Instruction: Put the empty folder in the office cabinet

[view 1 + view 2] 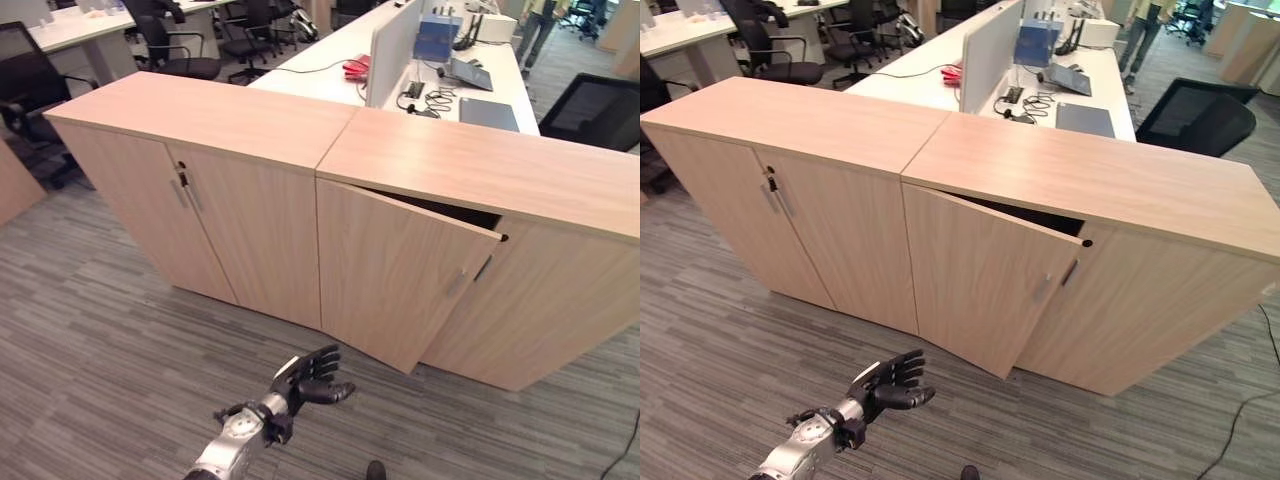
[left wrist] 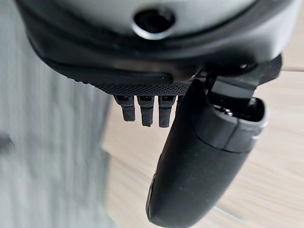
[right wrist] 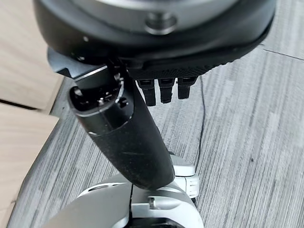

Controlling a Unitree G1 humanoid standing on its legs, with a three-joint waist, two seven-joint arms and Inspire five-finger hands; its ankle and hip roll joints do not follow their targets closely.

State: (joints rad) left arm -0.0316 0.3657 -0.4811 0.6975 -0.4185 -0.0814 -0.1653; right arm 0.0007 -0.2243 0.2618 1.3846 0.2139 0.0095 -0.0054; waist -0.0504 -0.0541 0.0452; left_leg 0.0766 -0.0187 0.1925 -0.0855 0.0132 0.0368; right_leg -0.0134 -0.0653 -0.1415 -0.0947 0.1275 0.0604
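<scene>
Nearest, the left hand (image 1: 308,378) hangs low over the grey carpet (image 1: 90,330), fingers loosely spread with the thumb standing apart, holding nothing. The right hand (image 3: 142,118) appears in its own wrist view above the same carpet, fingers straight and thumb out, also holding nothing. I can see no folder in either hand, on the floor, or on the cabinet tops; where it is I cannot tell.

Just beyond the left hand stand two cabinets side by side, touching in a straight line. The left cabinet (image 1: 180,160) has two doors, both shut, with two slim handles (image 1: 184,192) meeting near the middle. The right cabinet (image 1: 500,200) also has two doors: its left door (image 1: 400,280) swings ajar towards the hand, its right door (image 1: 560,300) is shut. Through the narrow gap at the top of the open door the inside is dark, and what it holds cannot be made out. Both wooden tops are bare.

Behind the cabinets runs a long white tabletop (image 1: 330,60) split by a grey divider (image 1: 395,45). On it lie a red thing (image 1: 356,67), a blue box (image 1: 437,38), a coil of black cables (image 1: 425,98) and two laptops (image 1: 488,112). Black office chairs (image 1: 180,45) stand at the far left, and one more chair (image 1: 595,105) at the right. Farthest off, a person (image 1: 540,25) stands by the tabletop's end.
</scene>
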